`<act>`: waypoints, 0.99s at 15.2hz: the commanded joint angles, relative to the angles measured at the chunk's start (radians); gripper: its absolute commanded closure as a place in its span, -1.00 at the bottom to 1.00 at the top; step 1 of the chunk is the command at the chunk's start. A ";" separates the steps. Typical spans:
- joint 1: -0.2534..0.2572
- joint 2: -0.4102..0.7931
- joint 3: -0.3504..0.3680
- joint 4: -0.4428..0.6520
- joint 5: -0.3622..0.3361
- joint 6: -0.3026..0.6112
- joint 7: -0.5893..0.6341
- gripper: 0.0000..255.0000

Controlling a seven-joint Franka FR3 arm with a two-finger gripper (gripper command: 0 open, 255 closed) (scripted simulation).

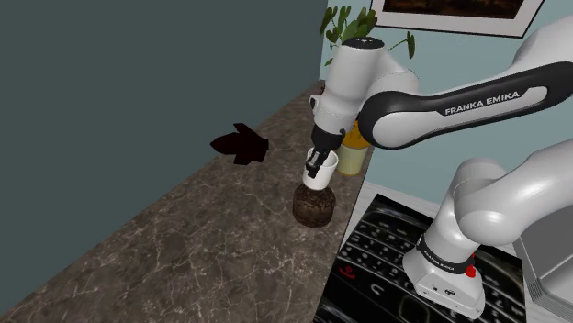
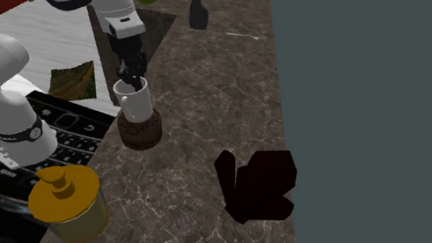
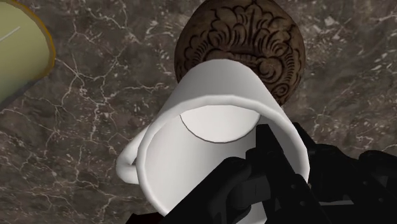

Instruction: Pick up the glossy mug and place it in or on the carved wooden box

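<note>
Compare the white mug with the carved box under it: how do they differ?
The white mug is smooth and plain; the carved wooden box is dark brown, covered in scrollwork. The mug hangs tilted, its wall clasped by the pincer; the box rests on the marble counter. Both are round.

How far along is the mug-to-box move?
Done: the white mug is off the counter, clasped at its rim by the gripper. In hand: it hangs tilted just over the round carved box; contact unclear. Left: settle it on the box, open the fingers, back away.
</note>
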 commanded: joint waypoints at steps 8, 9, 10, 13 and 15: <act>0.000 0.013 0.006 -0.027 0.001 0.041 0.004 1.00; 0.000 0.013 0.006 -0.027 0.001 0.041 0.004 1.00; 0.000 0.013 0.006 -0.027 0.001 0.041 0.004 -1.00; 0.000 0.013 0.006 -0.027 0.001 0.041 0.004 -1.00; 0.000 0.013 0.006 -0.027 0.001 0.041 0.004 -1.00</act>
